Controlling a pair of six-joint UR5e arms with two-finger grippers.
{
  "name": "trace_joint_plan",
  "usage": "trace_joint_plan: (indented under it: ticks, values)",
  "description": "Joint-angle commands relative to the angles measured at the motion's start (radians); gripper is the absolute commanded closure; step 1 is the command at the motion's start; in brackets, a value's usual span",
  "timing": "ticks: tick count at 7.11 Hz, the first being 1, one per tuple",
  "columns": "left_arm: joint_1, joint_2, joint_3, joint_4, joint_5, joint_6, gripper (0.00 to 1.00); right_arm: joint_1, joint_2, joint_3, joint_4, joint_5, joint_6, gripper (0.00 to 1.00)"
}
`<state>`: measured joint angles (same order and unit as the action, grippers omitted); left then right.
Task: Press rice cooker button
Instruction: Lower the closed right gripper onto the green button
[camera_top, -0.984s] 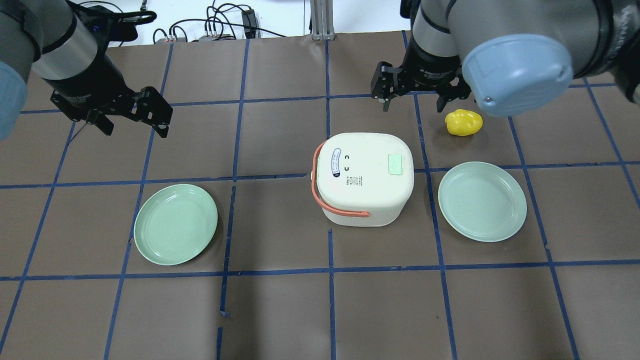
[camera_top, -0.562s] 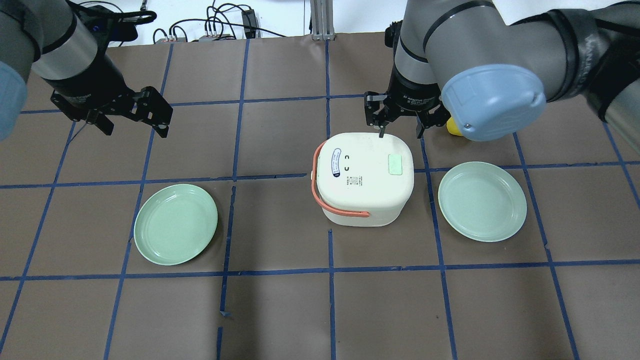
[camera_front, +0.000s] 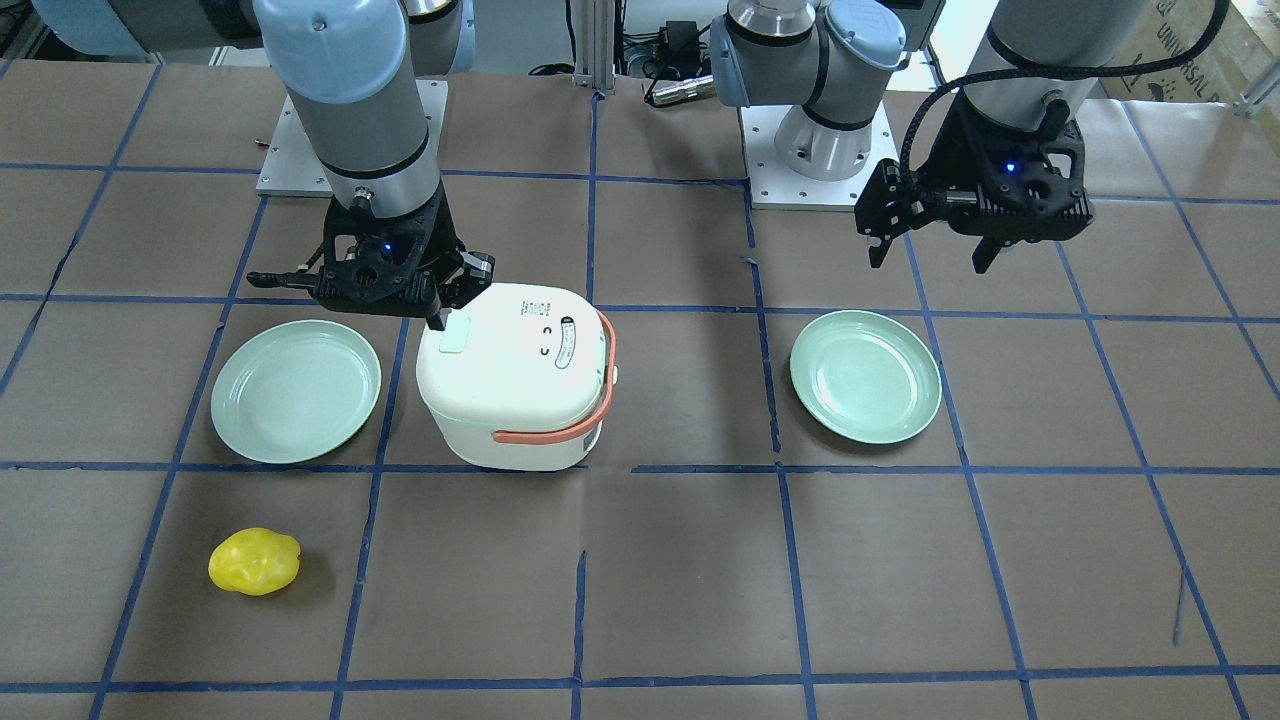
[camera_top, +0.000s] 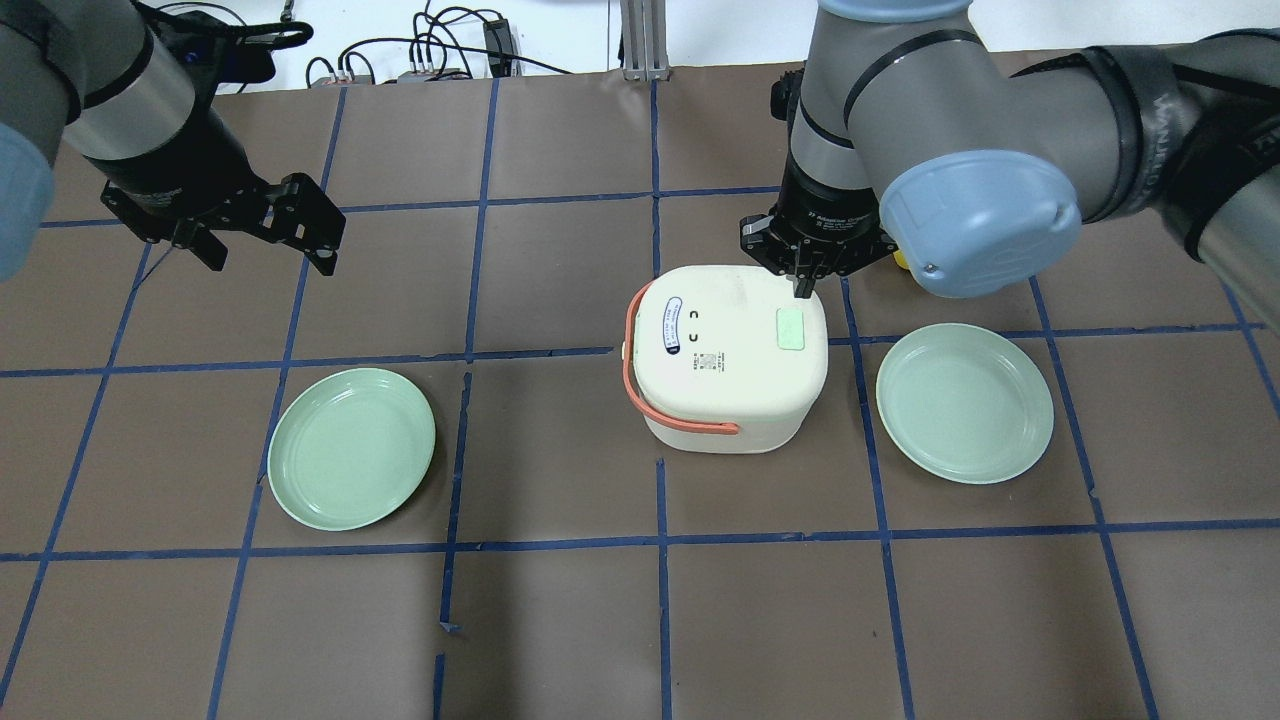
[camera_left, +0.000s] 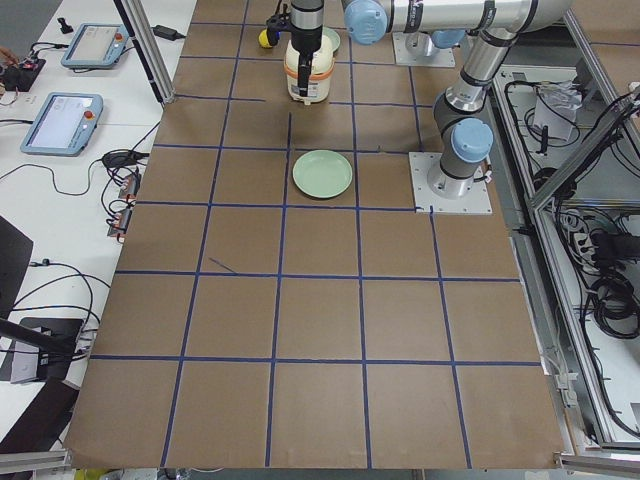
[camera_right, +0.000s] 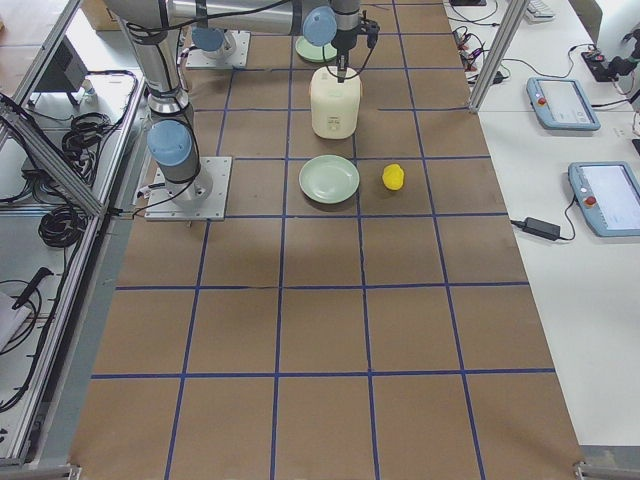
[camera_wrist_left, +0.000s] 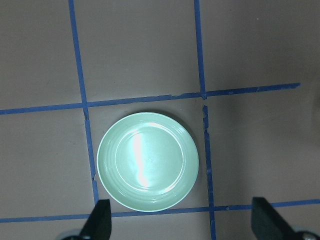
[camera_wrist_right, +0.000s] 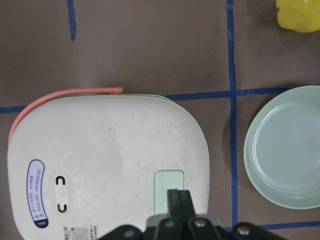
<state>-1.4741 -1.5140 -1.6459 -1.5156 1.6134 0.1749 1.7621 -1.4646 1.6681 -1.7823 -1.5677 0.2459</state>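
Observation:
The white rice cooker (camera_top: 725, 370) with a salmon handle stands at mid-table. Its pale green button (camera_top: 790, 328) is on the lid's right side. My right gripper (camera_top: 800, 290) is shut and empty, pointing down over the lid's right side, right by the button. In the right wrist view the shut fingertips (camera_wrist_right: 178, 199) overlap the button (camera_wrist_right: 169, 181); I cannot tell whether they touch it. In the front view the gripper (camera_front: 437, 322) is at the button's (camera_front: 457, 335) edge. My left gripper (camera_top: 270, 258) is open and empty, hovering far to the left, above a plate (camera_wrist_left: 147, 161).
One green plate (camera_top: 351, 448) lies left of the cooker and another (camera_top: 964, 402) lies right of it. A yellow toy fruit (camera_front: 254, 561) lies on the table beyond the right plate, mostly hidden by my right arm in the overhead view.
My right gripper moved from beside the yellow fruit over to the cooker's lid edge and shut its fingers. The left arm has not moved.

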Motion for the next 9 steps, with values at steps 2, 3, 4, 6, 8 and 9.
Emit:
trace_joint_plan:
  ticks: [2,3,4,6,8,9]
  values:
    - [0.000,0.000,0.000,0.000,0.000,0.000,0.00,-0.001,0.006,0.005,0.000,-0.038,-0.022,0.90]
    - [0.000,0.000,0.000,0.000,0.000,0.000,0.00,-0.001,0.006,0.007,0.001,-0.035,-0.013,0.90]
    - [0.000,0.000,0.000,0.000,0.000,0.000,0.00,0.000,0.006,0.009,0.010,-0.026,-0.010,0.90]
    - [0.000,0.000,0.000,0.000,0.000,0.000,0.00,0.007,0.020,0.009,0.012,-0.023,-0.011,0.89]
    - [0.000,0.000,0.000,0.000,0.000,0.000,0.00,0.011,0.029,0.010,0.015,-0.021,-0.013,0.88]
    - [0.000,0.000,0.000,0.000,0.000,0.000,0.00,0.017,0.032,0.021,0.014,-0.028,-0.010,0.87]
